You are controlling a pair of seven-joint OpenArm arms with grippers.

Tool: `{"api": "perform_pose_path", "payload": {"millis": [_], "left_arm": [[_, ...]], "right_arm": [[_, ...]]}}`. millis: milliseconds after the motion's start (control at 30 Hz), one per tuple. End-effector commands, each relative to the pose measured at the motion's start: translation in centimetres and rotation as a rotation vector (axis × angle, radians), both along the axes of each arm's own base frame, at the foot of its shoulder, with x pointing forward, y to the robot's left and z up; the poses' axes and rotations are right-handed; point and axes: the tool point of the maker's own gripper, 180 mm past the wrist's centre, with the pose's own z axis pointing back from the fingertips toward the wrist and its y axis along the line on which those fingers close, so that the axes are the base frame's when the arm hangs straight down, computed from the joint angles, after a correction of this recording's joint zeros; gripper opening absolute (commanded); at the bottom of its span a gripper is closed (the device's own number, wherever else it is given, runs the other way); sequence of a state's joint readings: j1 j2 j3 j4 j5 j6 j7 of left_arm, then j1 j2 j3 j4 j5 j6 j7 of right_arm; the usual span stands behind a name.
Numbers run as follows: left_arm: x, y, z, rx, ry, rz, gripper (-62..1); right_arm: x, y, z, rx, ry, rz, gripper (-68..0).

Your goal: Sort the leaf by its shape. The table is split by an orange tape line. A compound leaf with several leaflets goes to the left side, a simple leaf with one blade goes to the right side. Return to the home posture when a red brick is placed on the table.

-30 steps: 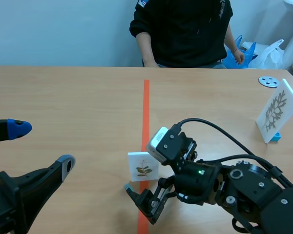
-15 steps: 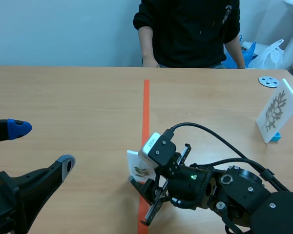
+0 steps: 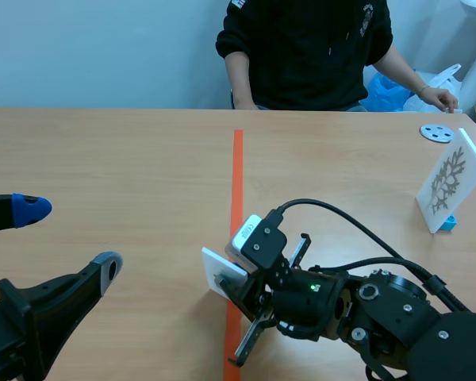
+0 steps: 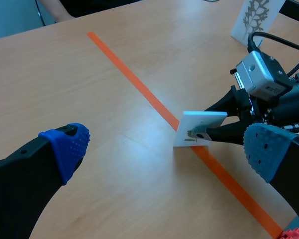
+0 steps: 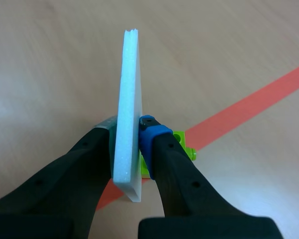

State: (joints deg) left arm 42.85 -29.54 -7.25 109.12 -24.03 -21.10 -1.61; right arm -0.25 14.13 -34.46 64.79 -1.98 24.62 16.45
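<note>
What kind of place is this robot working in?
Likely a robotics test room: a table split by an orange tape line, a leaf card in the right gripper, a person across it.

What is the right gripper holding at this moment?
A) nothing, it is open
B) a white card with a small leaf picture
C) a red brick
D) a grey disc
B: in the right wrist view the right gripper is shut on the white card, one finger on each face.

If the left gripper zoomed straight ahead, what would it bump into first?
Probably the leaf card, which the right gripper pinches by the tape line. The left gripper is open, and only bare table shows between them, though depth is hard to judge.
</note>
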Motion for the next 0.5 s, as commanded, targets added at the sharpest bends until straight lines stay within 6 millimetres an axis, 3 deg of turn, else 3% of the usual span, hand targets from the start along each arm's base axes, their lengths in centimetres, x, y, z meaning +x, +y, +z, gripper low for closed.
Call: {"api": "perform_pose_path", "payload": {"millis": [0,267,467], "left_arm": [[0.2,-0.6,1.1,-0.027,-0.033,-0.009,1.4],[0.2,-0.6,1.2,-0.031,-0.038,-0.009,1.4],[0.2,-0.6,1.2,-0.031,-0.038,-0.009,1.4]], "right_arm": [[1.5,-0.6,2.5,0.040,-0.067,-0.032,-65.6],[3.3,-3.8,7.9,0.107,-0.180,-0.169,-65.5],[4.4,-8.2,10.5,0.159,-0.178,-0.339,-65.5]]}}
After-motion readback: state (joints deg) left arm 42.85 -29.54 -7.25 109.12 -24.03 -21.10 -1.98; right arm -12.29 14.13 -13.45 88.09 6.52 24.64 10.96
